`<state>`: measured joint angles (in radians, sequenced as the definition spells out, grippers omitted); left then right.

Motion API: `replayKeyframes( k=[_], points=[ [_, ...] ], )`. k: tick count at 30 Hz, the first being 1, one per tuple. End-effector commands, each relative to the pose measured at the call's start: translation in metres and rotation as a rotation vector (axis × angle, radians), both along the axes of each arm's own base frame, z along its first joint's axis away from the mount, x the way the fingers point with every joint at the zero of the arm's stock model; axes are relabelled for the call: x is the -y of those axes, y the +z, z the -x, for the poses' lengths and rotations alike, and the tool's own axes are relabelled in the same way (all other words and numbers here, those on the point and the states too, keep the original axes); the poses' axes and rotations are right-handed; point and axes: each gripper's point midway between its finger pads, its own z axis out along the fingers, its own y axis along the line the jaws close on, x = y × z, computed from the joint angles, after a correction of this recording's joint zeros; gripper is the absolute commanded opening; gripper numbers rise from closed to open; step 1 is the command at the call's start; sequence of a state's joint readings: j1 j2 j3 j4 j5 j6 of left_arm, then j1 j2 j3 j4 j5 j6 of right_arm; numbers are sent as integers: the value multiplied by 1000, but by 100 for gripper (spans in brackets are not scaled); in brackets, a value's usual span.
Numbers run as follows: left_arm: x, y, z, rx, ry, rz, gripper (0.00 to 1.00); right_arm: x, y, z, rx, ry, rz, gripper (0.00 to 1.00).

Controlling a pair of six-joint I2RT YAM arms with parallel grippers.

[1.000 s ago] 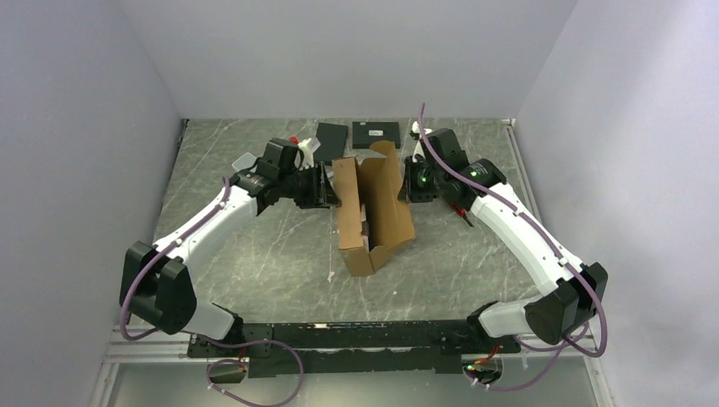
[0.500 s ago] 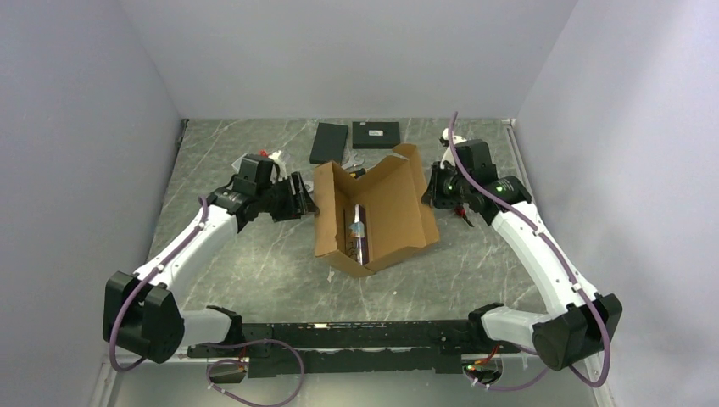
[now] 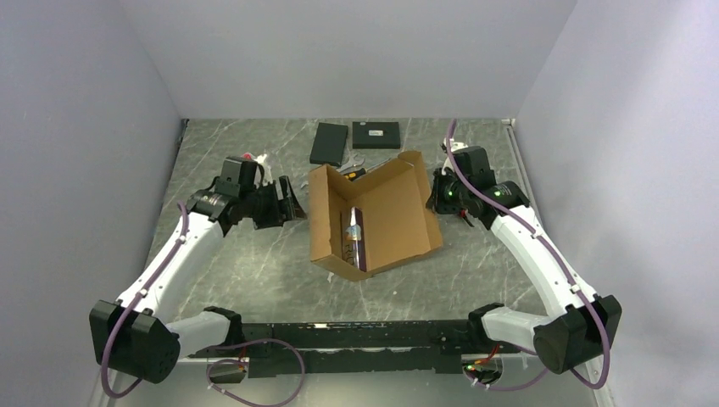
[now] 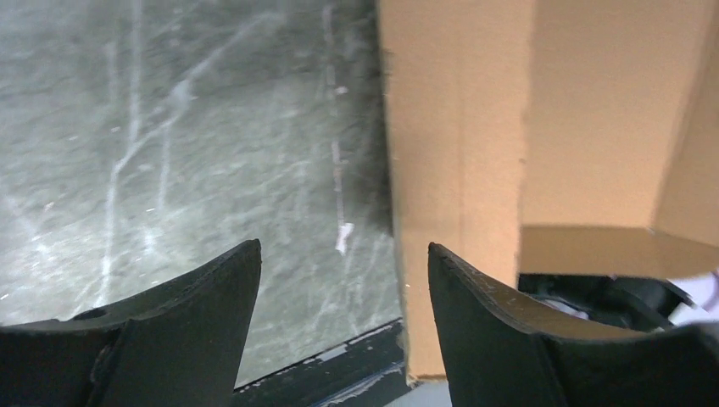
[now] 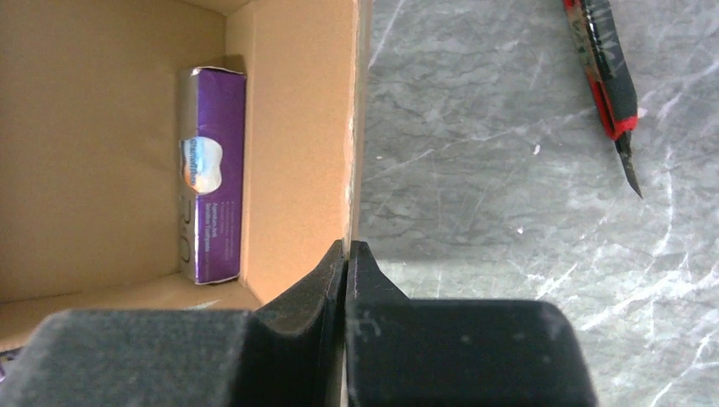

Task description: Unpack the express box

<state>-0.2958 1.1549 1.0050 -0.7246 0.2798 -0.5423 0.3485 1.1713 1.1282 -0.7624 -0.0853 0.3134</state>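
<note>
The brown express box (image 3: 398, 212) lies open in the middle of the table, its lid flap spread to the right. A purple carton (image 3: 352, 237) lies inside; it also shows in the right wrist view (image 5: 212, 174). My right gripper (image 3: 437, 193) is shut on the lid's thin right edge (image 5: 354, 127), its fingertips (image 5: 331, 263) pressed together over the cardboard. My left gripper (image 3: 284, 203) is open and empty, a short way left of the box. In the left wrist view the gripper (image 4: 343, 250) is wide open beside the box's outer wall (image 4: 458, 170).
Two flat black boxes (image 3: 329, 143) (image 3: 376, 134) lie at the back of the table. A red and black cutter (image 5: 606, 76) lies right of the box, near the right arm (image 3: 465, 219). A small tool (image 3: 356, 168) lies behind the box. Grey walls stand on three sides.
The box went from folded nearly upright to lying open. My left gripper let go of its left side and drew back left. My right gripper moved right with the lid.
</note>
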Motion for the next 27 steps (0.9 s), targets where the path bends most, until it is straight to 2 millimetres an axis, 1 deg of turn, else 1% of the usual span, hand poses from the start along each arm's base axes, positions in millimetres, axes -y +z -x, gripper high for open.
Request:
replayKeyframes(
  k=[1,4,6,8,13,15,16,18,21,24,26,27],
  points=[
    [33,34,3,51,-143,176,76,11,-8,-3,14,-42,55,5],
    [43,26,4,17,-172,236,75,15,-15,-1,2,-61,101,7],
    [46,20,3,7,-171,248,74,10,-9,1,12,-40,100,5],
    [46,13,2,-7,-166,248,73,-3,9,3,46,-2,58,3],
    [43,-20,0,-75,-158,205,73,-26,75,6,181,65,-45,2],
    [39,-36,0,-112,-139,174,71,-25,82,4,193,59,-40,1],
    [36,-44,0,-126,-129,157,70,-23,80,3,191,51,-29,1],
    [31,-55,1,-135,-104,127,70,-10,71,-2,182,-2,33,1],
    [18,-64,1,-127,-65,67,70,3,55,-5,162,-53,94,1],
    [7,-62,2,-109,-38,22,72,17,38,-7,138,-90,124,5],
    [1,-57,4,-94,-29,4,74,31,29,-9,118,-134,169,12],
    [-1,-52,3,-84,-29,-1,75,38,27,-10,114,-159,204,18]
  ],
)
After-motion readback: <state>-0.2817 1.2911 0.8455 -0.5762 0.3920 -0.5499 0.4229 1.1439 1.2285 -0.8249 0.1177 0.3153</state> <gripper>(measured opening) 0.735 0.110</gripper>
